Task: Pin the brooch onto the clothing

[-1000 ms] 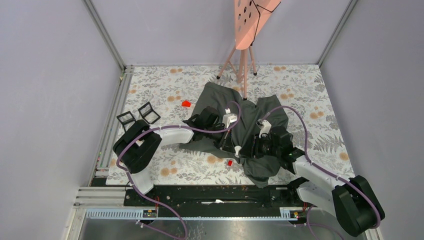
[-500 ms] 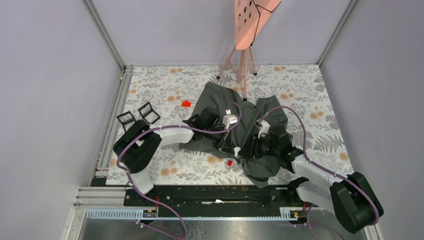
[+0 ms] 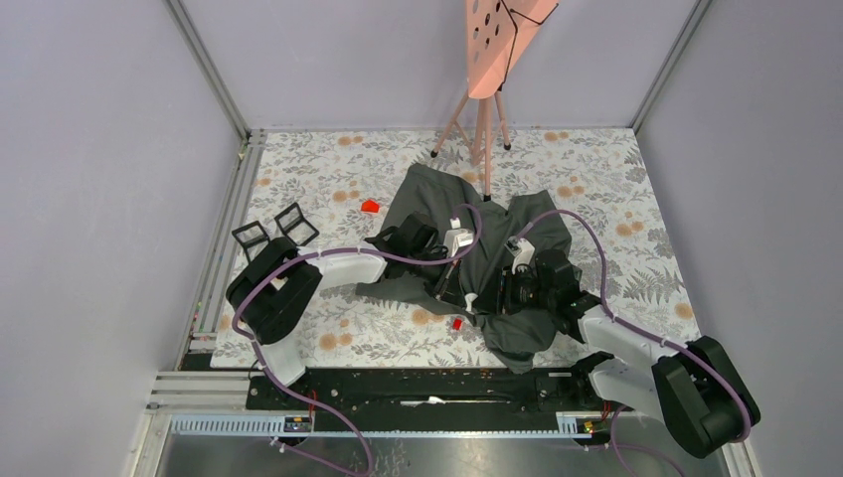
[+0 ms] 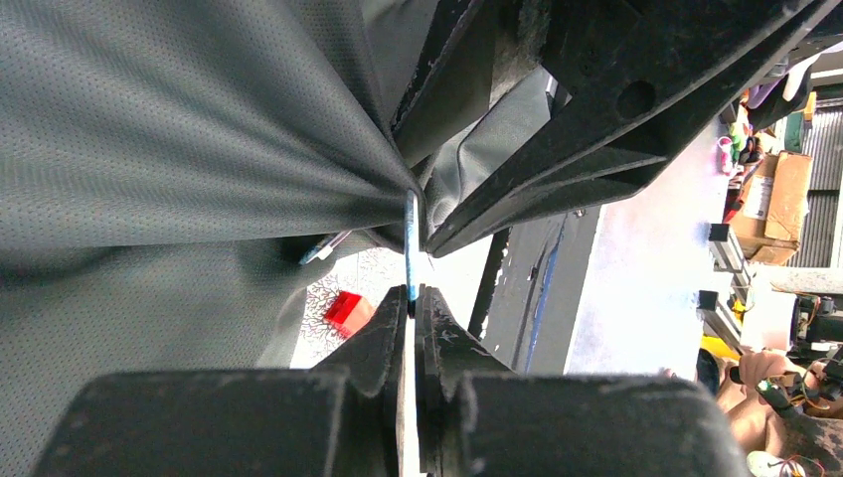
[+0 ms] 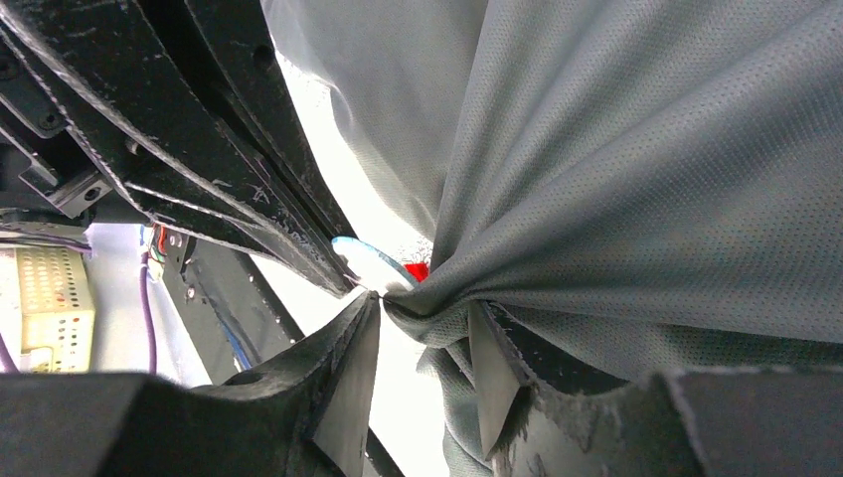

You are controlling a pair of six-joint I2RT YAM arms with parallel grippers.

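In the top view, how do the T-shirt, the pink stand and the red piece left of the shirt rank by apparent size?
1. T-shirt, largest.
2. Pink stand, cut off by the top edge, so its full size is unknown.
3. Red piece, smallest.

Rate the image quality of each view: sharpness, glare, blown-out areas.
Top external: evenly lit, sharp, no glare. Left wrist: T-shirt weave crisp, near claw fingers soft and dark, background past it overexposed. Right wrist: fabric sharp, bright gap beneath it blown out to white.
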